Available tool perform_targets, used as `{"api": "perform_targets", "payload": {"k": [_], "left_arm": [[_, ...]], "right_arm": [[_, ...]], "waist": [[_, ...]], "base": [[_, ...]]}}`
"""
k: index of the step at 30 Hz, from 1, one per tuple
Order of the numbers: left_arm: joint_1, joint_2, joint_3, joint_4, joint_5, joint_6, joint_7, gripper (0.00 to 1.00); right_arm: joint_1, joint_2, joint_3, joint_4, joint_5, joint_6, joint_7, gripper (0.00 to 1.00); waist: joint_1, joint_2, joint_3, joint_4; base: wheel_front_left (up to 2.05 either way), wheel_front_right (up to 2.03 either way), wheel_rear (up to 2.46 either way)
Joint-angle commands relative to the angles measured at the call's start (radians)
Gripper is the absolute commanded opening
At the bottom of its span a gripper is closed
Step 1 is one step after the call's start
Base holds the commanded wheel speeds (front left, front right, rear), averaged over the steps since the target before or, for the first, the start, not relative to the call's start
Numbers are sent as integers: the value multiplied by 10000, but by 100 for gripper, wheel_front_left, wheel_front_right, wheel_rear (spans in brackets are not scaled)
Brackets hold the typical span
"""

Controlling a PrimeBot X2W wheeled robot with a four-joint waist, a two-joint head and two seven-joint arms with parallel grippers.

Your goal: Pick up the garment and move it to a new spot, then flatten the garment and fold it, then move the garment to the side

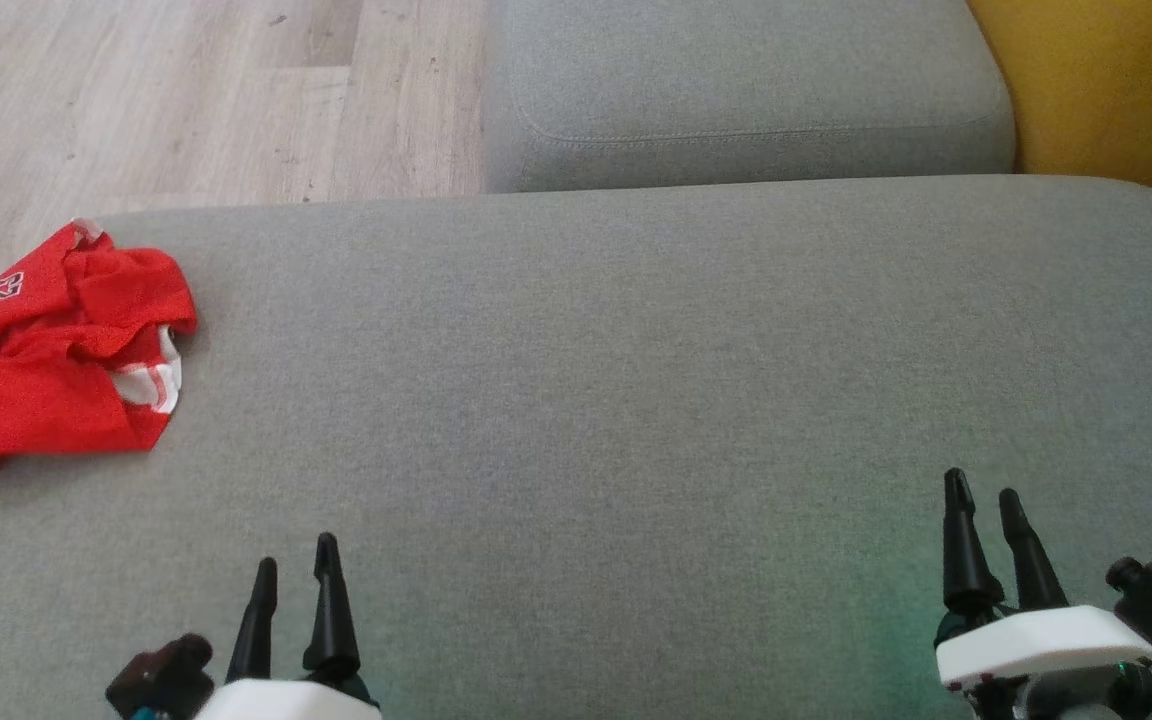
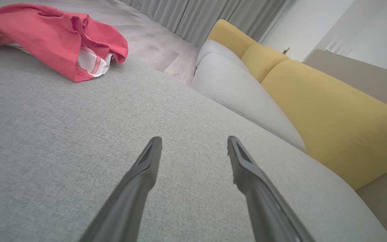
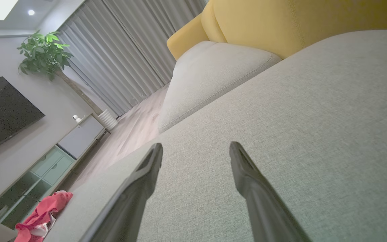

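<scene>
The crumpled red garment [image 1: 46,350], lying at ten o'clock on the grey cushion [image 1: 636,400], is best reached by the left gripper [image 1: 296,553], held apart and empty like the right gripper [image 1: 981,485], and pinched at a raised fold.

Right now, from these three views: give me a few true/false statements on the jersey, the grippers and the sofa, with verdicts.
1. The red jersey lies on the grey sofa seat, toward the robot's left. True.
2. The left gripper is shut on the jersey. False: it is open, empty and apart from it.
3. The right gripper is open and holds nothing. True.
4. The jersey is folded flat. False: it is a crumpled heap.
5. The sofa backrest is blue. False: it is yellow.
</scene>
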Motion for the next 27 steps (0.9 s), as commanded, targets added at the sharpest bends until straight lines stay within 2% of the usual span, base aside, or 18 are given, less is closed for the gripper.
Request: {"api": "perform_targets", "payload": {"k": [1,27], "left_arm": [[-239,45,128,-279,273,53,-134,100],[-25,56,13,-13,2962,366,-907,100]], "right_arm": [[-257,-74,199,-369,-288,53,-150,100],[-120,-94,859,-117,-3564,70,-917,100]], "waist": [[0,-1,-4,4],[0,-1,-125,188]], "base": [[0,0,0],[0,0,0]]}}
